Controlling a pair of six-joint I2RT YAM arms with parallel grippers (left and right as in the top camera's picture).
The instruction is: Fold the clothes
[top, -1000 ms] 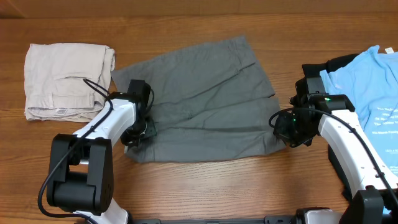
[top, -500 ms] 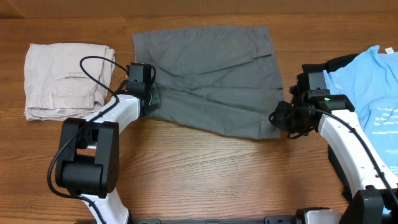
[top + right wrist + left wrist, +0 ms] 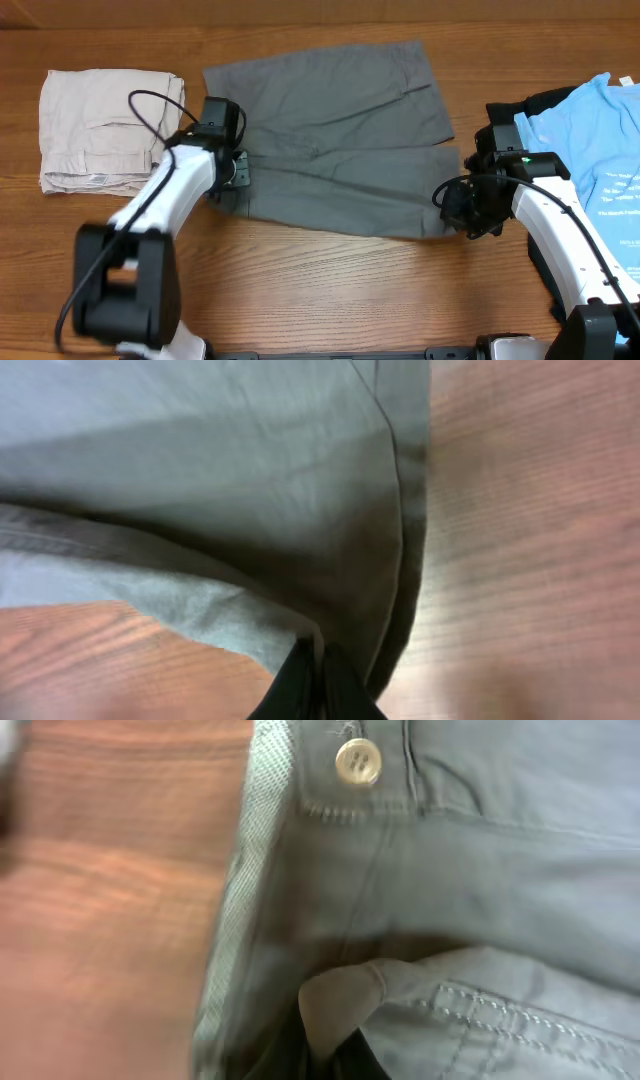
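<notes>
Left wrist view shows the left gripper [image 3: 338, 1055] pinched shut on a doubled fold of the mid-grey woven shorts [image 3: 330, 130] just below the waistband, near a pale round button [image 3: 357, 762]. Opposite, the right gripper [image 3: 305, 685] is closed on the hem edge of one leg. Between them the near edge of the grey shorts is held up off the brown wooden table [image 3: 330, 290], the rest lying on it. Folded beige shorts [image 3: 105, 125] sit to the left, and a light-blue printed T-shirt [image 3: 600, 150] lies over a black garment [image 3: 550, 100] to the right. I judge the cloth light, limp and apt to sag or crease. Stitched waistband, seams and hems should give the firmest hold, while a thin single layer may slip.
</notes>
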